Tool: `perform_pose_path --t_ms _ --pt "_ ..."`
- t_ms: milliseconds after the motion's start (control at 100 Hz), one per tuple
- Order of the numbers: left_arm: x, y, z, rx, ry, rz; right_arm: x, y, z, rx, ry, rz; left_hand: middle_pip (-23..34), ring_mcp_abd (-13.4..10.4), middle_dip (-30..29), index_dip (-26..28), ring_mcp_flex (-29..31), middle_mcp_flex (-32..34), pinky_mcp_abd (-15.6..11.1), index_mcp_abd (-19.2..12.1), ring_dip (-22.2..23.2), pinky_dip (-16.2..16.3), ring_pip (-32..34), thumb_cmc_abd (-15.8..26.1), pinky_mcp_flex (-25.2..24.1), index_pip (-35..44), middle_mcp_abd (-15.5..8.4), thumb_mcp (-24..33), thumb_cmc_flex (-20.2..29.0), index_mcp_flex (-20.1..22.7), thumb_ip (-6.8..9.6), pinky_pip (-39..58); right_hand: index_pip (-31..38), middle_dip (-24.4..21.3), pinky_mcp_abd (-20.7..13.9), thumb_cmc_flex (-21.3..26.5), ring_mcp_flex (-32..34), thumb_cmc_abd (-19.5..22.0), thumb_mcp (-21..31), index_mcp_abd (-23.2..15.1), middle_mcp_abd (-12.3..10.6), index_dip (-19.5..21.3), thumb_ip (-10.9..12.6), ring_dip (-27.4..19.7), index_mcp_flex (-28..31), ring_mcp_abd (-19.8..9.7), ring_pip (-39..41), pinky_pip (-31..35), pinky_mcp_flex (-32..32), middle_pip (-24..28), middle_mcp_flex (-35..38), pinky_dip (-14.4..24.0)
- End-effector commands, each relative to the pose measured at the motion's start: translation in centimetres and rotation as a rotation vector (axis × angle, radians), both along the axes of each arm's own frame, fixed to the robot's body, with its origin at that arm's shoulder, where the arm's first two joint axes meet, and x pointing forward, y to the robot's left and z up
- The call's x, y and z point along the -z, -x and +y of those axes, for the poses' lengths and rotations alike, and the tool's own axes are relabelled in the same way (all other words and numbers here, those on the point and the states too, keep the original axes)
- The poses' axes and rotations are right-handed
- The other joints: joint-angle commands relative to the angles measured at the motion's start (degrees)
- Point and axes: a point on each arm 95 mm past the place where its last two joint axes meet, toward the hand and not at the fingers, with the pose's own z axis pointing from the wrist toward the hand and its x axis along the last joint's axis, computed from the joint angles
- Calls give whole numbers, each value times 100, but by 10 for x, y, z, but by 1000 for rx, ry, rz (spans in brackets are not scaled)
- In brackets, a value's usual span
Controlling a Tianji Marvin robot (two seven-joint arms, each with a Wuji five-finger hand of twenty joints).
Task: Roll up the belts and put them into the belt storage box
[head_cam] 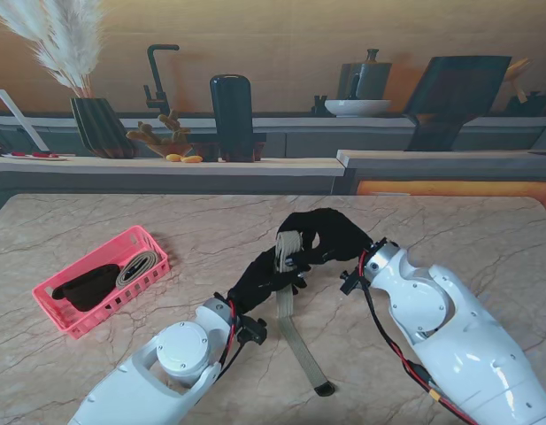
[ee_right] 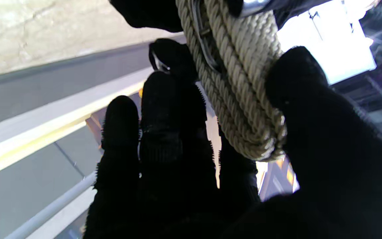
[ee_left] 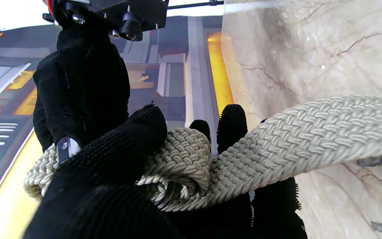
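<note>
Coiling a beige braided woven belt right of the pink plastic mesh storage box, black-gloved left hand part open around the belt and black-gloved right hand closing on the roll; tail trailing across the marble table; advisable: keeping turns tight
</note>
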Motion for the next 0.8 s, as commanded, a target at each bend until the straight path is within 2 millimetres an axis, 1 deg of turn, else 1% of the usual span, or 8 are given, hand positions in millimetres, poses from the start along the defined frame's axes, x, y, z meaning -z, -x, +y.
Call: perform_pose_path --t_ms 0,80,180,290,390,450,540,790 --pt "-2 -1 -3 -15 -4 2 -12 5 4 41 -45 -51 203 -157 -144 -184 -68 -52 -11 8 -111 -69 125 -203 -46 -311 -62 164 -302 61 296 -33 1555 158 67 593 185 693 887 -1203 -185 219 124 90 770 -129 150 206 43 318 316 157" --pt "-1 -2 -1 -21 -10 8 -25 7 -2 101 -73 -120 209 -201 -158 -300 -95 -115 -65 63 -149 -132 92 -343 -46 -391 -75 253 -401 -27 308 -76 1563 151 77 588 174 692 926 -1167 -168 208 118 101 771 -121 184 234 54 352 307 163" --pt "-1 -2 -1 -29 -12 16 -41 9 -11 168 -85 -209 241 -179 -163 -331 -74 -92 -72 74 -191 -240 74 -64 -16 -342 -42 195 -202 -6 309 -137 1567 139 75 578 177 720 949 -1156 -161 195 116 109 764 -122 225 262 65 392 291 162" --pt "-1 -2 -1 -30 -15 18 -54 11 -19 235 -90 -286 84 -134 267 -357 -61 35 -33 23 -255 -405 79 235 -42 -295 -22 -362 381 48 192 -46 1576 134 57 576 158 760 940 -1138 -147 202 132 113 717 -135 258 280 75 440 247 155" --pt "-1 -1 -1 -20 -12 27 -62 10 -25 281 -86 -336 -185 -90 543 -434 -21 226 0 -27 -289 -448 80 594 -28 -247 14 -778 924 99 191 8 1582 124 53 584 134 783 920 -1133 -136 208 152 115 683 -137 292 292 78 485 204 146" --pt "0 -1 -2 -9 -10 35 -65 9 -28 304 -80 -363 -268 -57 590 -497 -2 316 26 -75 -325 -483 71 921 -38 -189 25 -1557 1488 174 219 31 1592 109 28 586 120 808 892 -1143 -142 217 169 112 655 -151 317 296 71 526 174 134" --pt "0 0 -3 11 -1 53 -67 7 -30 330 -76 -384 -273 4 541 -558 45 398 75 -116 -358 -494 52 1207 -28 -186 67 -2034 1879 331 204 54 1594 83 15 590 93 852 854 -1145 -150 218 197 101 604 -170 342 303 62 577 132 116" --pt "0 5 -13 32 69 119 -42 3 -10 295 -86 -329 -217 110 244 -674 292 669 162 -53 -502 -510 22 1360 102 -209 175 -1945 1903 647 159 220 1630 -28 11 626 45 884 746 -1122 -131 202 288 51 554 -164 436 346 38 735 49 56"
